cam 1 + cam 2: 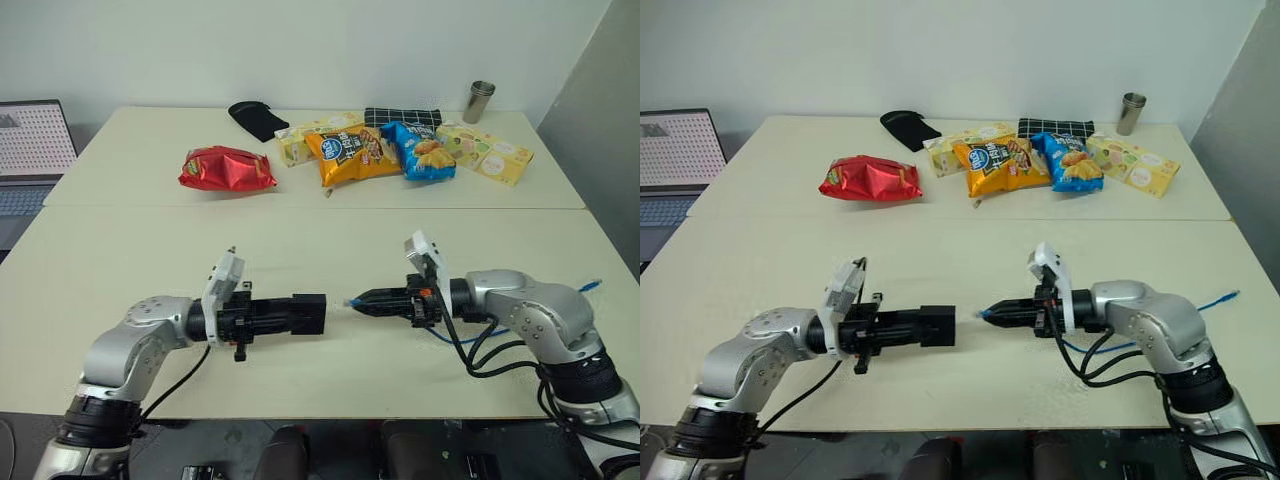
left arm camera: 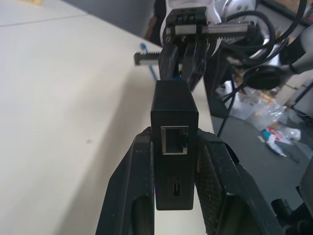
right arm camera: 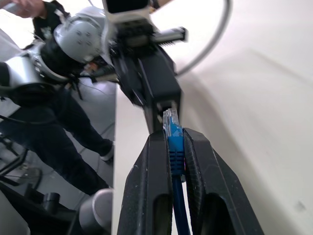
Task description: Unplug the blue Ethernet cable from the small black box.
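Gripping one small black box (image 1: 308, 314), left fingers (image 2: 134, 196) face right fingers (image 3: 149, 186) pinching one blue Ethernet cable (image 3: 175, 142).

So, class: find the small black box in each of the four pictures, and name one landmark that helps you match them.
Left eye view: small black box low centre, at the left claw's tip.
Right eye view: low centre, again at the left arm's tip.
Left wrist view: centre, between two black fingers, empty socket facing the camera.
Right wrist view: upper centre, just beyond the plug.
Shared landmark: the blue Ethernet cable, plug out, facing the box.
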Robot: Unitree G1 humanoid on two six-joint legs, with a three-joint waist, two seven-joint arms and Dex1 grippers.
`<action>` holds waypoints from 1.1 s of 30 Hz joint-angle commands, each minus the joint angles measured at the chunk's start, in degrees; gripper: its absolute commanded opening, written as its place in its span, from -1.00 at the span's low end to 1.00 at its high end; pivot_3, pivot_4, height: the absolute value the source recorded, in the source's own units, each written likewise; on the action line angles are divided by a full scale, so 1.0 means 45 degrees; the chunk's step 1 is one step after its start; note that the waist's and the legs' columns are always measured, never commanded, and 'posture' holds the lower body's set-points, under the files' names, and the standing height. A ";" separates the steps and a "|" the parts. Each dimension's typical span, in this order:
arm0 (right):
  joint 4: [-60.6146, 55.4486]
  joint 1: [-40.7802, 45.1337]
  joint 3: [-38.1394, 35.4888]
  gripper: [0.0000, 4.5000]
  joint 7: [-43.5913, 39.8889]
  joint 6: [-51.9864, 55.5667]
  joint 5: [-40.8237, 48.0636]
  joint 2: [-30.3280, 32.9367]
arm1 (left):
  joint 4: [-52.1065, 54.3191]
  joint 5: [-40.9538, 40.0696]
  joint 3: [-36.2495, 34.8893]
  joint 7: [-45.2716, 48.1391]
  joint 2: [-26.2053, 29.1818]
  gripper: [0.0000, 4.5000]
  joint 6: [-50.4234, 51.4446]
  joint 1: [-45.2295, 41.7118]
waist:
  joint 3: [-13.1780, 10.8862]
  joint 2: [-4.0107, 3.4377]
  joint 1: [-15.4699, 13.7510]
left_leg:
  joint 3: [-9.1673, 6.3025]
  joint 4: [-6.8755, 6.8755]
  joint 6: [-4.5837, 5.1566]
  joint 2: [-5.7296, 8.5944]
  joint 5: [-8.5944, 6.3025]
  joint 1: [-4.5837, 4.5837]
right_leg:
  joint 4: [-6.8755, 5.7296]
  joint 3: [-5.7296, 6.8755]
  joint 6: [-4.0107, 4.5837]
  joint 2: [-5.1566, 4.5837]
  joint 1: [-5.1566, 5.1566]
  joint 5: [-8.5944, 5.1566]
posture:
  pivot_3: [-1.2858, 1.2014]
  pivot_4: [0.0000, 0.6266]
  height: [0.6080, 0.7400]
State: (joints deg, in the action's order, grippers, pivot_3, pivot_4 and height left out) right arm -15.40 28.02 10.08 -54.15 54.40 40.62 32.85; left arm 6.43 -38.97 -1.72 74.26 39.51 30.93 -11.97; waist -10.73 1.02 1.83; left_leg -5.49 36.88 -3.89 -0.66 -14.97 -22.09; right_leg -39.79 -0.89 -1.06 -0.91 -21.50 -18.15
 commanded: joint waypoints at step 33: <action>0.0673 0.0569 0.1055 0.54 0.0567 -0.6086 -0.5185 -0.1151 | -0.3160 0.4677 -0.2017 -0.8565 -0.2986 -0.65 -0.6550 -0.0940 | -0.0001 -0.0002 0.0024 | 0.0024 0.0024 -0.0006 -0.0008 0.0005 -0.0138 | -0.0043 -0.0007 -0.0003 -0.0035 -0.0154 0.0010 | 0.03 -0.52 1.00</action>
State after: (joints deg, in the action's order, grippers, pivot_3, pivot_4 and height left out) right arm -10.45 29.82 13.89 -52.41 26.93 18.21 28.40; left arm -4.36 -21.40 -9.30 39.11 26.84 7.99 -14.86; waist -10.73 1.01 1.94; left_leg -5.37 36.99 -3.92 -0.67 -14.95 -22.71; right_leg -39.98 -0.93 -1.07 -1.07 -22.19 -18.10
